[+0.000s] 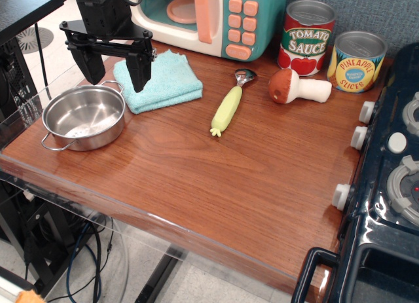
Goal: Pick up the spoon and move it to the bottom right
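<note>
Pale yellow-green corn-cob-handled toy spoon with small shiny metal bowl lies mid-table, long axis running near-to-far with bowl at far end, well apart to image-right of the black two-fingered gripper, which hangs fingers-down, spread and empty, above steel pot and teal cloth

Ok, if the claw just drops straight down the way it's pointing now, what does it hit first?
Probably the folded turquoise cloth with its right finger and the shiny steel pot rim with the left. The open black claw hangs over both, though depth is unclear. It is nowhere near the yellow-green spoon.
</note>
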Available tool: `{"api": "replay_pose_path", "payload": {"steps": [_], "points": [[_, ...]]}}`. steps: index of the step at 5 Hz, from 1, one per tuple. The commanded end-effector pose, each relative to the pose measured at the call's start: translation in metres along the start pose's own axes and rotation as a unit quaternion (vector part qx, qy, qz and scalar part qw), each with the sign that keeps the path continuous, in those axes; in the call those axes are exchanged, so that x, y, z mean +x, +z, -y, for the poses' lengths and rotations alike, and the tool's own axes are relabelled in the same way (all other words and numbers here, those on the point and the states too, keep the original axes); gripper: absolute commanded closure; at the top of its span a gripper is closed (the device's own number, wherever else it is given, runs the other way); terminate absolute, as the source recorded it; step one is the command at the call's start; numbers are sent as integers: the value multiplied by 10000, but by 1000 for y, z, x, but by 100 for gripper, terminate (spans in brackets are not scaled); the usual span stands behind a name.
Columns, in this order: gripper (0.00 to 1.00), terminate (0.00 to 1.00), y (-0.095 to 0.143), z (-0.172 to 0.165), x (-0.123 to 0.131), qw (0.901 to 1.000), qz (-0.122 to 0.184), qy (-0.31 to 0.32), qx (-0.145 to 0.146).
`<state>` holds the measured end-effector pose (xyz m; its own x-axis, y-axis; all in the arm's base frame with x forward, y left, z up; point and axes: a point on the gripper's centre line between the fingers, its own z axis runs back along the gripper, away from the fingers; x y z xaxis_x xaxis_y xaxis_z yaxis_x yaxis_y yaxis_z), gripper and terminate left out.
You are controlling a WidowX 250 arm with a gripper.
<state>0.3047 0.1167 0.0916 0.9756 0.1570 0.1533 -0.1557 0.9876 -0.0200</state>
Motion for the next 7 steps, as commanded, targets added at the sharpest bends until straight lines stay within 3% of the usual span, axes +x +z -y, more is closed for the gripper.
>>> {"api": "replay_pose_path", "payload": {"steps": [1, 2, 5, 7], "points": [[0, 0, 0, 0, 0, 10000, 0, 0, 0], [0, 0, -2, 18, 6, 9997, -48, 37, -241], [0, 0, -16, 87, 27, 9989, 317, -334, 3], [0, 0, -45, 101, 61, 9995, 212, -166, 169]]}}
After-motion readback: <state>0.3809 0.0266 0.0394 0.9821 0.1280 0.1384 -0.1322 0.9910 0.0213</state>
